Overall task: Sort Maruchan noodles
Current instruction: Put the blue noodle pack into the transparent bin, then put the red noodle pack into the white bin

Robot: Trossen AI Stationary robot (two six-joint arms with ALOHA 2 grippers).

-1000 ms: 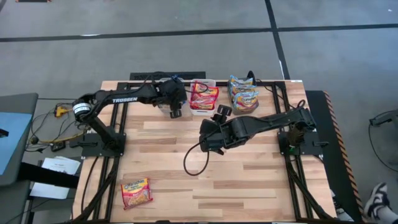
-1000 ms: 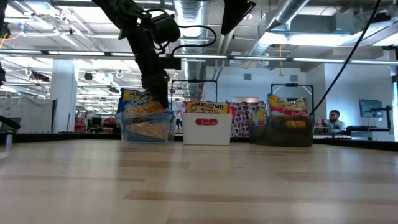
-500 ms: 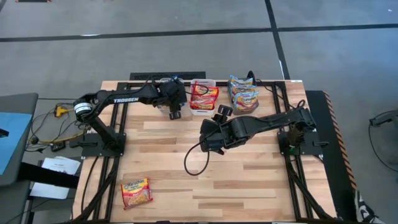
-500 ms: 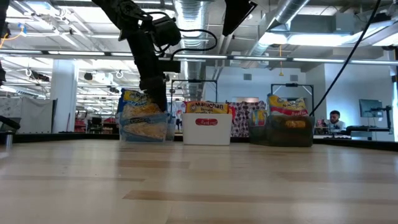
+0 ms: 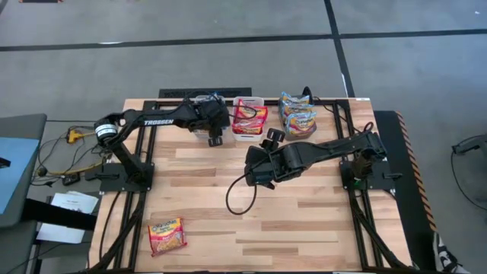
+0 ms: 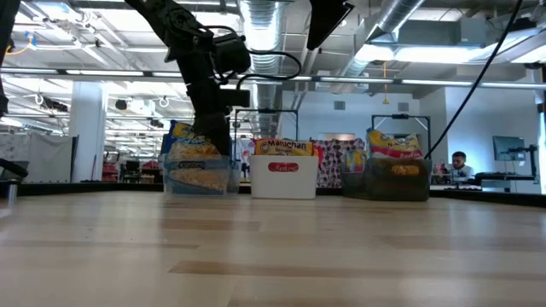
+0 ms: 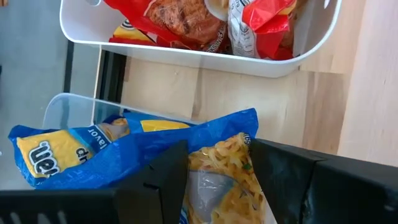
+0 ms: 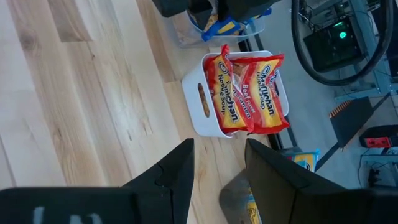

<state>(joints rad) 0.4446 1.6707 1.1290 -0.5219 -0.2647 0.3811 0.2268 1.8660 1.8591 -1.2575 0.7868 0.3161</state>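
Maruchan noodles: one red-trimmed packet (image 5: 167,234) lay alone at the table's near left corner, well apart from both arms. Right gripper (image 5: 253,169) hovered mid-table, fingers parted, holding nothing; judged the nearer arm, with the packet lying toward the near-left from it. Left gripper (image 7: 217,171) was at the far edge over the clear bin (image 5: 204,131), its fingers either side of a blue-trimmed packet (image 7: 134,152). White bin (image 5: 249,120) beside it held red packets.

The left gripper (image 5: 214,134), part open around a blue-trimmed crinkly plastic noodle packet (image 7: 214,165), has been lowered slightly above the clear plastic bin (image 6: 199,176) at 12 o'clock.
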